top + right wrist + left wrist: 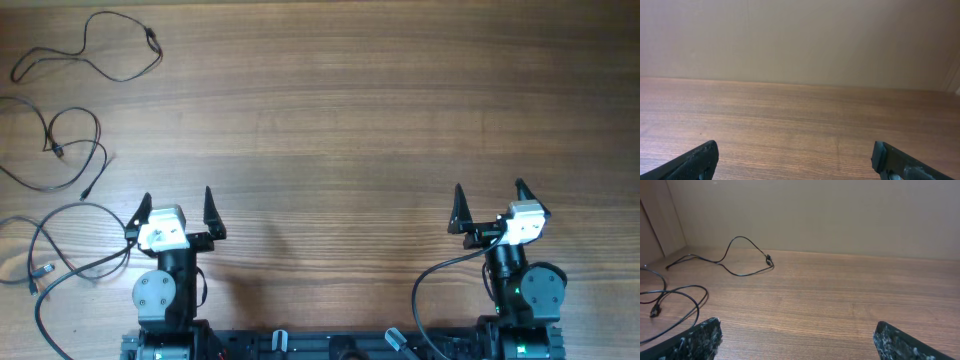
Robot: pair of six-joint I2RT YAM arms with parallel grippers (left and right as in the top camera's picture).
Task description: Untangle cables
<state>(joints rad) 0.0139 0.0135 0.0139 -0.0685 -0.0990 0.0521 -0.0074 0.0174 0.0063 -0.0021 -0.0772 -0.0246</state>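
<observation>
Thin black cables lie as separate loose loops at the table's left. One cable (120,45) lies at the far left corner and also shows in the left wrist view (745,255). A second cable (70,150) loops below it and shows in the left wrist view (675,300). A third cable (40,245) lies at the left edge beside my left arm. My left gripper (177,203) (797,340) is open and empty, right of these loops. My right gripper (490,197) (795,160) is open and empty at the front right, far from the loose cables.
The wooden table (340,120) runs wide between and beyond the arms. A beige wall (800,40) stands at the table's far edge. Thicker black arm cables (425,290) hang by the right arm's base.
</observation>
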